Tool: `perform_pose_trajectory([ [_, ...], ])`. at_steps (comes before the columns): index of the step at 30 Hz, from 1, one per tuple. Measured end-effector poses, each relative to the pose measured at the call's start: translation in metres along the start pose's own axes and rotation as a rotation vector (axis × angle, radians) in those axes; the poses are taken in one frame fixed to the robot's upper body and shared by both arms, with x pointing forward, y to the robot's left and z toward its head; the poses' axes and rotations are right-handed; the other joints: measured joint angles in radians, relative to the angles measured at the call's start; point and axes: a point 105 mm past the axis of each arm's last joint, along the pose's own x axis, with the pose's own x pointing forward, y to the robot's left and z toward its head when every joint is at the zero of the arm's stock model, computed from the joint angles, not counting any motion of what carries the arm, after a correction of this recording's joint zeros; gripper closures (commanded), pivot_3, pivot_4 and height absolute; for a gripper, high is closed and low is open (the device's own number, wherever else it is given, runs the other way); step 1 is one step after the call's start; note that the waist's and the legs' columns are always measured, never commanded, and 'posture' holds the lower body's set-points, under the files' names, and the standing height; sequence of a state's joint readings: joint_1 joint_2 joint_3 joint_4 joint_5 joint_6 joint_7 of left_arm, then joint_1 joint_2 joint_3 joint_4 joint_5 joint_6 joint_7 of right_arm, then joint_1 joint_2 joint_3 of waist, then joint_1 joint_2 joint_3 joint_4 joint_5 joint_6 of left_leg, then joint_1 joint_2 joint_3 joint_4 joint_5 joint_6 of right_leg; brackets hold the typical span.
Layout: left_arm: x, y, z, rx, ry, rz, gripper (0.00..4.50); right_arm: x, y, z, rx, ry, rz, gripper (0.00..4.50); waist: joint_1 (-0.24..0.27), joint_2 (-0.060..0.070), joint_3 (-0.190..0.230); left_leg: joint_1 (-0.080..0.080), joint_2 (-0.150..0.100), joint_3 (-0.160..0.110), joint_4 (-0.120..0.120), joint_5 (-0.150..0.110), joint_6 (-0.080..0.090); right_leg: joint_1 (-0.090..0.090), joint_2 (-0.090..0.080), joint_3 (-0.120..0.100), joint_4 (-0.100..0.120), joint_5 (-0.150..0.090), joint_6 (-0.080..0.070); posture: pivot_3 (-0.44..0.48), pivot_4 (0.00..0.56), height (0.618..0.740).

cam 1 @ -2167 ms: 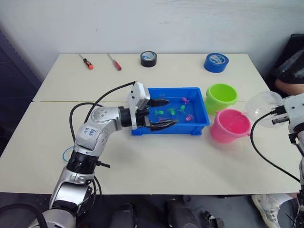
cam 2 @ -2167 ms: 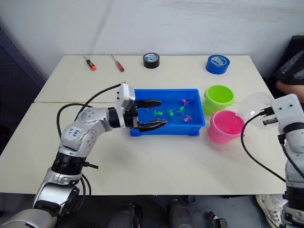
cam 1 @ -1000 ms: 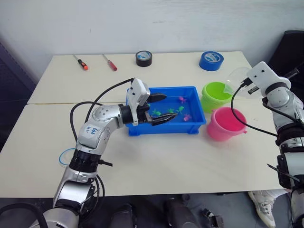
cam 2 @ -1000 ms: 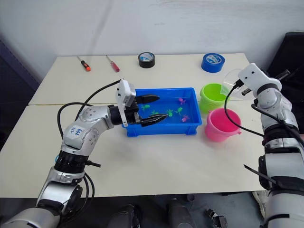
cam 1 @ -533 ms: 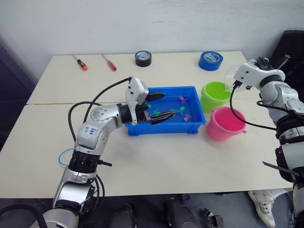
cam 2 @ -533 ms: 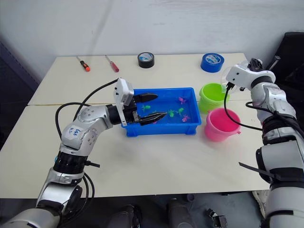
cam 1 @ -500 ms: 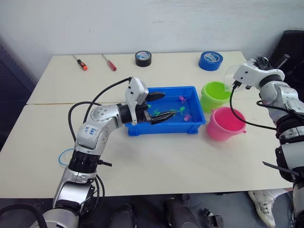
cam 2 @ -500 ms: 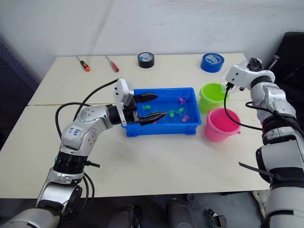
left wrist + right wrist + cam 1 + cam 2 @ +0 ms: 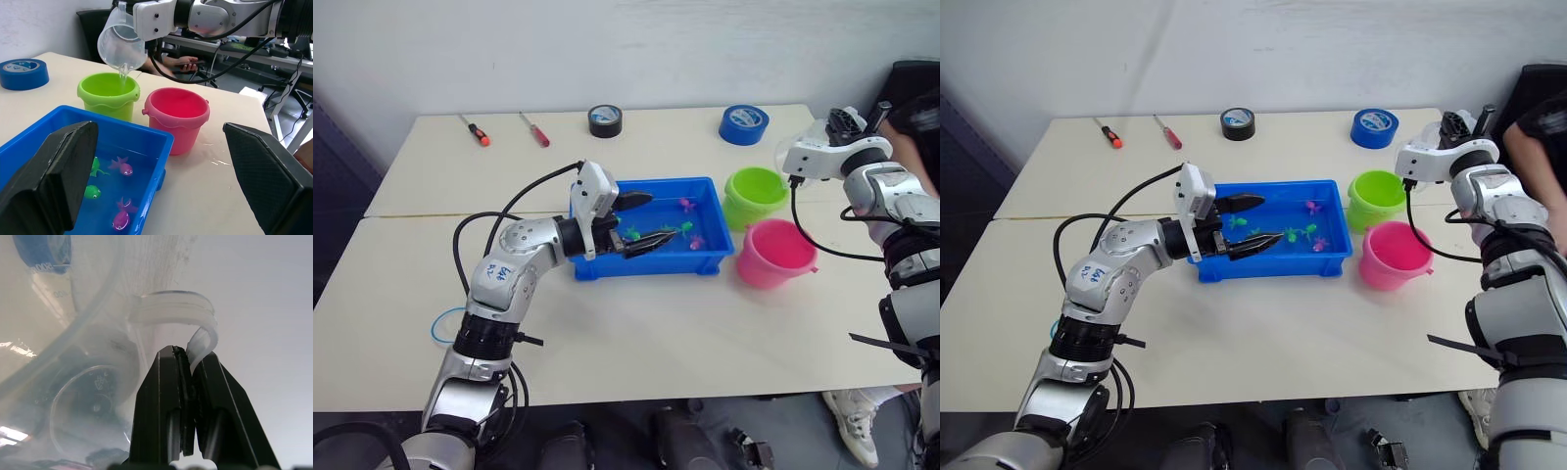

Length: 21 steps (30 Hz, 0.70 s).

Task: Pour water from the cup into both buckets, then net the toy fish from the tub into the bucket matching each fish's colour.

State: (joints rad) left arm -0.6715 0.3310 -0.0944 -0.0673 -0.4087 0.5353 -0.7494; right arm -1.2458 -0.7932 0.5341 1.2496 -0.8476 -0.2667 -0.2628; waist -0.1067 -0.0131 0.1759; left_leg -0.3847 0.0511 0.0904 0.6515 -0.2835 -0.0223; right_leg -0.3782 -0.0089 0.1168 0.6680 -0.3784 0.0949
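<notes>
cream table [image 9: 636,323] against a white wall. right gripper [image 9: 188,369] pinched on the handle of the cup [image 9: 121,45], tipped over the green bucket [image 9: 108,94], water trickling in. pink bucket [image 9: 177,115] just beside it. left gripper [image 9: 641,220] spread wide, empty, over the tub [image 9: 707,260] holding the toy fish [image 9: 122,167]. far edge: black tape roll [image 9: 604,119], blue tape roll [image 9: 743,123], two screwdrivers [image 9: 532,128].

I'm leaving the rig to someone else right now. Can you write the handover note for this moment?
Right gripper: shut on the cup's handle, cup tipped over the green bucket, water running in.
Left gripper: open, over the tub, holding nothing.
Toy fish all lie in the tub.
Pink bucket stands beside the green one.
Left: finish pouring, then net the fish by colour.
</notes>
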Motion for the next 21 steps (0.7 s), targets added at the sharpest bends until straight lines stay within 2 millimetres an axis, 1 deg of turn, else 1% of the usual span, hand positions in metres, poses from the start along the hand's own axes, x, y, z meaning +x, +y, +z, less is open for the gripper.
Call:
perform_pose_trajectory([
  [9, 0.000, 0.000, -0.002, -0.006, 0.001, 0.006, 0.00, 0.000, 0.001, 0.002, 0.005, -0.013, -0.005, 4.42, -0.007, 0.000, 0.000, 0.000, 0.000, 0.000, 0.000, 0.000, 0.000, 0.000, 0.000, -0.001, 0.001, 0.000, 0.000, 0.000, 0.150, 0.740],
  [12, 0.000, 0.000, -0.002, -0.006, -0.001, 0.006, 0.00, 0.002, -0.002, 0.003, 0.148, 0.015, -0.016, 4.42, -0.007, 0.000, 0.000, 0.000, 0.000, 0.000, 0.001, 0.000, 0.000, 0.000, 0.000, -0.002, 0.001, 0.000, 0.000, 0.000, 0.150, 0.740],
  [14, 0.000, -0.001, -0.002, -0.006, -0.001, 0.006, 0.00, 0.003, -0.003, -0.001, 0.254, 0.048, -0.010, 4.42, -0.006, 0.000, 0.000, 0.000, 0.000, 0.000, 0.001, 0.000, 0.000, 0.000, 0.000, -0.002, 0.002, 0.000, 0.000, 0.000, 0.150, 0.740],
  [16, -0.001, 0.000, -0.002, -0.006, -0.001, 0.007, 0.00, 0.001, 0.000, -0.009, 0.336, 0.089, 0.005, 4.42, -0.005, 0.000, 0.000, 0.000, 0.000, 0.000, 0.001, 0.000, 0.000, 0.000, 0.000, -0.002, 0.002, 0.000, 0.000, 0.000, 0.150, 0.740],
  [19, -0.001, 0.000, -0.002, -0.007, -0.001, 0.008, 0.00, -0.001, 0.005, -0.014, 0.394, 0.120, 0.023, 4.42, -0.004, 0.000, 0.000, 0.000, 0.000, 0.000, 0.001, 0.000, 0.000, 0.000, 0.000, -0.002, 0.001, 0.000, 0.000, 0.000, 0.150, 0.740],
  [20, -0.001, -0.001, -0.002, -0.008, -0.002, 0.006, 0.00, -0.003, 0.008, -0.019, 0.458, 0.145, 0.029, 4.42, -0.004, 0.000, 0.000, 0.000, 0.000, 0.000, 0.001, 0.000, 0.000, 0.000, 0.000, -0.002, 0.002, 0.000, 0.000, 0.000, 0.150, 0.740],
  [21, 0.000, -0.002, -0.002, -0.016, -0.006, -0.001, 0.00, -0.006, 0.012, -0.027, 0.557, 0.183, 0.029, 4.42, -0.002, 0.000, 0.000, 0.000, 0.000, -0.001, 0.001, 0.000, 0.000, 0.001, 0.000, -0.002, 0.001, 0.000, 0.000, 0.000, 0.150, 0.740],
])
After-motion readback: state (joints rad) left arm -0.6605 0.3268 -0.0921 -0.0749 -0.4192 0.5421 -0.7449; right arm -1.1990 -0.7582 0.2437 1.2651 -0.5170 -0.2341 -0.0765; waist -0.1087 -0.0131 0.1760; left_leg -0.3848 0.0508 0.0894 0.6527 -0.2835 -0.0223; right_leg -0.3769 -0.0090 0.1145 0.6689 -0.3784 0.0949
